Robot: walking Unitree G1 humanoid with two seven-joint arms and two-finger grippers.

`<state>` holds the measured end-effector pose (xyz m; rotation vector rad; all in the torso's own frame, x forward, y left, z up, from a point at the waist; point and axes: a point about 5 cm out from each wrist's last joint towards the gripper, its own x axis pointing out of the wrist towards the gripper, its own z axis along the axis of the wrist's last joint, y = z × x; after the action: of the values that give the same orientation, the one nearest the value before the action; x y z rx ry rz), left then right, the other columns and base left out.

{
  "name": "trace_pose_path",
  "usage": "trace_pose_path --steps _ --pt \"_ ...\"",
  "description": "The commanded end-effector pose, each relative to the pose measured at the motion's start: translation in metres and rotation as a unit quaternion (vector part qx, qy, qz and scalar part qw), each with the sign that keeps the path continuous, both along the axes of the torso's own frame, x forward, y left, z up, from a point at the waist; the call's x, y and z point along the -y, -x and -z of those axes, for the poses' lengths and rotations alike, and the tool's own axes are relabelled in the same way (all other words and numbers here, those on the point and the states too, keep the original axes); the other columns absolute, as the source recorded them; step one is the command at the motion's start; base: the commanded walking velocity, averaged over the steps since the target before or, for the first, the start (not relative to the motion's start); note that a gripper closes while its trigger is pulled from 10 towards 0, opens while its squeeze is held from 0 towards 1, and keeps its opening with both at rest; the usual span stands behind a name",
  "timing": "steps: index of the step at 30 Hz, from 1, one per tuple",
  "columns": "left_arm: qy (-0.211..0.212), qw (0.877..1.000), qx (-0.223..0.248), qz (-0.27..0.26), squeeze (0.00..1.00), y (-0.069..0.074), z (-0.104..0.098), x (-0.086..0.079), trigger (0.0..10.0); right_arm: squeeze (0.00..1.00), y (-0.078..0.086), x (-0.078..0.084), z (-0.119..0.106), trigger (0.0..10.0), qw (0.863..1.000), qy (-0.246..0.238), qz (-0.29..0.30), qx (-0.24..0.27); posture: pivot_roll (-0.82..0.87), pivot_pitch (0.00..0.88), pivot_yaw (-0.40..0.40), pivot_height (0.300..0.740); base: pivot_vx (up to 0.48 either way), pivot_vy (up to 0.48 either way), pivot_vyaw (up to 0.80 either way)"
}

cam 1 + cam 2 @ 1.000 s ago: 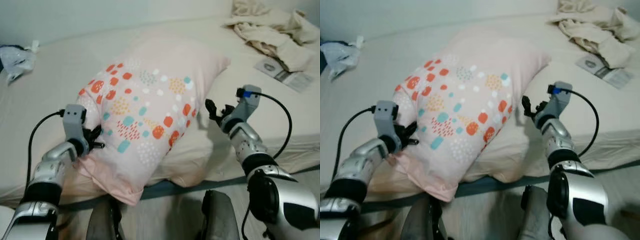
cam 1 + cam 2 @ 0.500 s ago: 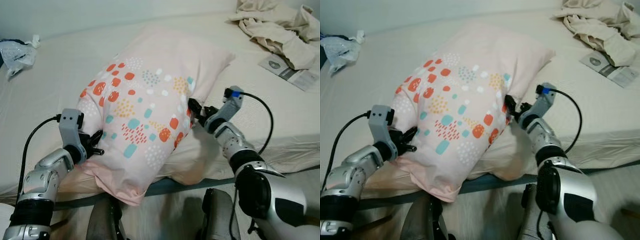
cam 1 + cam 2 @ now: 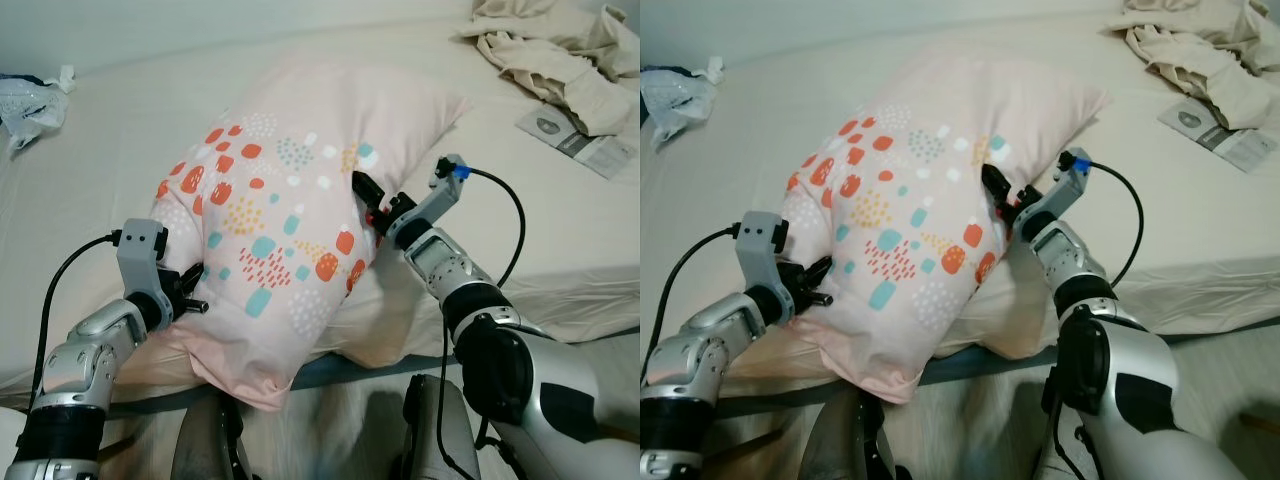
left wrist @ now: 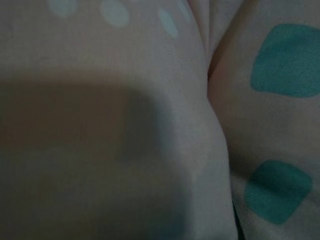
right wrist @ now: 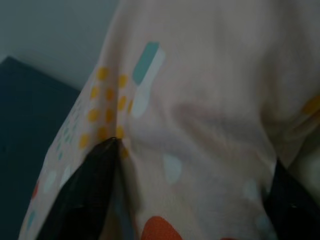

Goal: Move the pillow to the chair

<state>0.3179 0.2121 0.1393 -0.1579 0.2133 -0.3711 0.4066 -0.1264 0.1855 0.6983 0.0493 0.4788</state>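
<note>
Both tools press the pillow (image 3: 290,210) on the bed (image 3: 120,130): right tool (image 3: 368,200) spread apart, left tool (image 3: 195,290) unclear.

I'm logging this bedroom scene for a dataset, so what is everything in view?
pillow: one, pink with orange, teal and yellow spots, near edge of bed
bed: one, cream sheet
bedding heap: one, cream, crumpled, far right of bed
leaflet: one, white and grey, beside heap
plastic bag: one, whitish, far left
left pincer: pressed into pillow's left side
right pincer: open, fingers spread against pillow's right side
</note>
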Motion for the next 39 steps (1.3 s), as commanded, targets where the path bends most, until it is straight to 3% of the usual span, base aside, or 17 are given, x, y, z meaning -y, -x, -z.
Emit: trace_pose_path --steps 1,2,5,8,11,16,24,27,30,33,34,35,36,37,39 --pt "0.003 0.999 -0.039 0.031 0.0 0.006 0.018 0.015 0.0 0.0 0.002 -0.021 0.0 4.7 0.999 0.015 -0.041 -0.001 0.06 0.3 0.059 0.3 0.0 0.0 0.0" --pt "0.001 0.999 -0.038 0.033 0.0 0.006 0.018 0.016 0.0 0.0 0.002 -0.022 0.001 0.0 0.999 0.018 -0.038 -0.004 0.06 0.296 0.058 0.3 0.0 0.0 0.0" --pt "-0.003 0.999 -0.039 0.036 0.0 0.006 0.018 0.018 0.0 0.0 0.002 -0.025 0.004 0.0 0.999 0.027 -0.038 -0.011 0.06 0.289 0.053 0.3 0.0 0.0 0.0" --pt "-0.006 0.999 -0.033 0.039 0.0 0.005 0.017 0.021 0.0 0.0 0.004 -0.029 0.012 0.0 0.996 0.088 -0.026 -0.019 0.05 0.265 0.047 0.3 0.0 0.0 0.0" --pt "-0.006 0.999 -0.024 0.036 0.0 0.004 0.015 0.023 0.0 0.0 0.005 -0.03 0.018 0.0 0.994 0.107 -0.014 -0.02 0.05 0.246 0.044 0.3 0.0 0.0 0.0" --pt "0.003 1.0 0.007 0.023 0.0 0.001 0.004 0.029 0.0 0.0 0.007 -0.02 0.024 0.0 0.983 0.18 0.026 0.013 0.04 0.183 0.033 0.3 0.0 0.0 0.0" --pt "0.018 1.0 0.01 0.005 0.0 -0.002 0.003 0.04 0.0 0.0 0.01 -0.009 0.022 0.0 0.972 0.219 0.061 0.059 0.0 0.107 0.012 0.3 0.0 0.0 0.0" --pt "-0.016 1.0 0.007 -0.02 0.0 -0.005 0.013 0.049 0.0 0.0 0.015 -0.012 0.025 0.0 0.966 0.23 0.069 0.09 -0.02 0.079 -0.014 0.3 0.0 0.0 0.0" --pt "-0.013 0.998 0.018 -0.056 0.0 -0.011 0.01 0.054 0.0 0.0 0.018 -0.014 0.023 0.0 0.965 0.227 0.074 0.111 -0.03 0.077 -0.03 0.3 0.0 0.0 0.0" --pt "0.051 0.993 0.068 -0.084 0.0 -0.023 -0.012 0.072 0.0 0.0 0.021 -0.023 0.011 0.0 0.952 0.248 0.085 0.157 -0.05 0.049 -0.032 0.3 0.0 0.0 0.0" --pt "0.06 0.992 0.085 -0.076 0.0 -0.025 -0.021 0.079 2.7 0.0 0.022 -0.027 0.005 0.0 0.948 0.251 0.086 0.175 -0.06 0.042 -0.03 0.3 0.0 0.0 0.0" --pt "0.06 0.992 0.085 -0.076 0.0 -0.025 -0.021 0.079 2.7 0.0 0.022 -0.027 0.005 0.0 0.948 0.251 0.086 0.175 -0.06 0.042 -0.03 0.3 0.0 0.0 0.0" --pt "0.062 0.993 0.079 -0.06 0.0 -0.027 -0.027 0.087 10.0 0.0 0.023 -0.033 -0.005 0.0 0.94 0.259 0.084 0.204 -0.06 0.038 -0.027 0.3 0.0 0.0 0.0" --pt "0.062 0.993 0.079 -0.06 0.0 -0.027 -0.027 0.087 10.0 0.0 0.023 -0.033 -0.005 0.0 0.94 0.259 0.084 0.204 -0.06 0.038 -0.027 0.3 0.0 0.0 0.0" --pt "0.044 0.994 0.092 -0.048 0.0 -0.031 -0.044 0.097 10.0 0.0 0.026 -0.044 -0.025 0.0 0.924 0.265 0.079 0.265 -0.05 0.018 -0.015 0.3 0.0 0.0 0.0"
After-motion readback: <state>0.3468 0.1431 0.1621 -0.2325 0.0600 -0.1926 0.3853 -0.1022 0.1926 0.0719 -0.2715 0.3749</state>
